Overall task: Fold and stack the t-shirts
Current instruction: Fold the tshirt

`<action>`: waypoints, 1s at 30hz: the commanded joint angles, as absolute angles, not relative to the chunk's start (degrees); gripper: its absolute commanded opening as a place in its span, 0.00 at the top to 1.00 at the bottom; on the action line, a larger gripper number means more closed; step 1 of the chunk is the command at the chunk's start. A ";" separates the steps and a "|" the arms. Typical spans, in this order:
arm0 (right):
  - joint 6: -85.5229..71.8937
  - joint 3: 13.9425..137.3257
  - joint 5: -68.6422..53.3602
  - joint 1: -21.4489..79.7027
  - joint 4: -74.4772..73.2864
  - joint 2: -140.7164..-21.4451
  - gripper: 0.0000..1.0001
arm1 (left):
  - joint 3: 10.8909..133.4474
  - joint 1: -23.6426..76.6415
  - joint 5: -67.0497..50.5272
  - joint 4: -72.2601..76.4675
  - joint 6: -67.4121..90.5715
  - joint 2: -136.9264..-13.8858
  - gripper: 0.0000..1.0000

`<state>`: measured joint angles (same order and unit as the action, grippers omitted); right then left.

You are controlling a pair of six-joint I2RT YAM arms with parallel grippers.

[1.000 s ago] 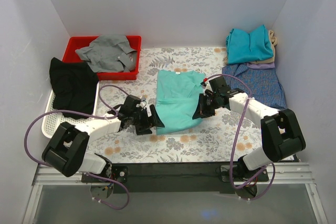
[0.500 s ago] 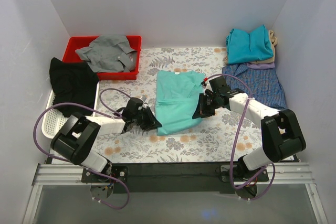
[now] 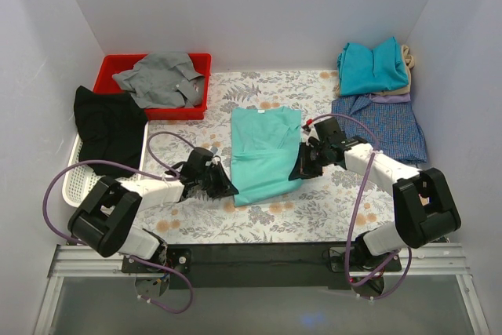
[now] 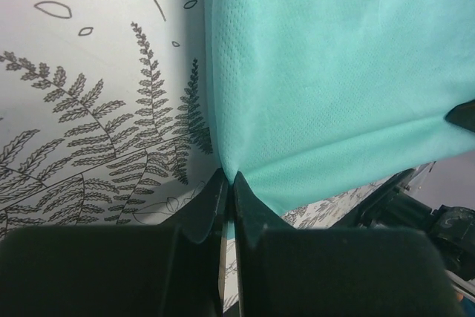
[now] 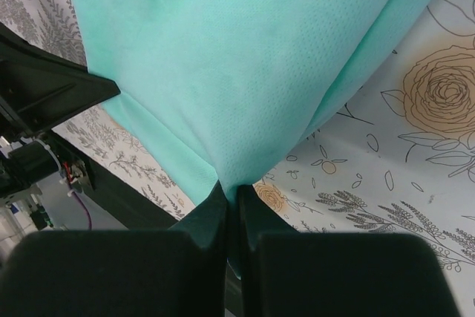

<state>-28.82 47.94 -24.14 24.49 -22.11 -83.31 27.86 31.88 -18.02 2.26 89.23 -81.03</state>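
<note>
A mint-green t-shirt (image 3: 263, 151) lies folded lengthwise in the middle of the floral table (image 3: 314, 209), collar at the far end. My left gripper (image 3: 227, 187) is shut on its near left corner; the left wrist view has the mint-green t-shirt (image 4: 334, 72) pinched between the black fingers (image 4: 208, 206). My right gripper (image 3: 302, 169) is shut on the shirt's right edge, and in the right wrist view the mint-green t-shirt (image 5: 245, 57) runs down between the fingers (image 5: 256, 217). A teal-blue shirt (image 3: 372, 67) tops a folded stack at the back right, over beige and lavender ones. A blue check shirt (image 3: 384, 125) lies below it.
A red bin (image 3: 118, 68) at the back left holds a grey shirt (image 3: 161, 80). A black garment (image 3: 108, 127) drapes over a white basket (image 3: 78, 182) on the left. White walls close in on three sides. The black base rail (image 3: 259, 256) runs along the near edge.
My left gripper has come down slightly at the shirt's near left corner and shut on it. The shirt's near end has shifted slightly left. The right gripper keeps its hold.
</note>
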 commanded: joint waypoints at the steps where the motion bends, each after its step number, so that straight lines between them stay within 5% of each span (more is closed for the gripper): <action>1: -29.71 46.85 -24.08 24.43 -20.92 -80.16 0.99 | 31.46 32.08 -17.49 -2.81 86.40 -80.86 1.00; 13: -27.69 44.21 -26.28 24.52 -23.47 -78.13 0.99 | 41.39 31.99 -21.88 -12.92 81.83 -82.97 1.00; 15: -27.07 44.04 -25.93 24.52 -23.90 -78.83 0.96 | 41.22 32.08 -22.06 -13.27 81.30 -82.88 0.82; 16: -26.98 43.95 -25.75 24.52 -23.99 -79.01 0.91 | 40.35 32.08 -21.54 -13.71 81.04 -82.45 0.58; 18: -26.89 43.60 -23.39 24.96 -24.78 -78.58 0.76 | 39.82 32.08 -20.22 -15.28 80.60 -81.83 0.50; 23: -28.65 42.10 -13.30 25.05 -28.38 -74.98 0.35 | 37.89 32.08 -18.11 -19.42 79.80 -80.43 0.46; 30: -34.01 37.62 -6.50 25.57 -31.03 -69.18 0.23 | 35.25 31.99 -20.39 -19.07 79.19 -78.66 0.46</action>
<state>-30.94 39.31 -11.16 24.93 -28.75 -71.16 36.45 32.01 -19.84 -17.65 80.62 -80.86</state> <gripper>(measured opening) 0.759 0.540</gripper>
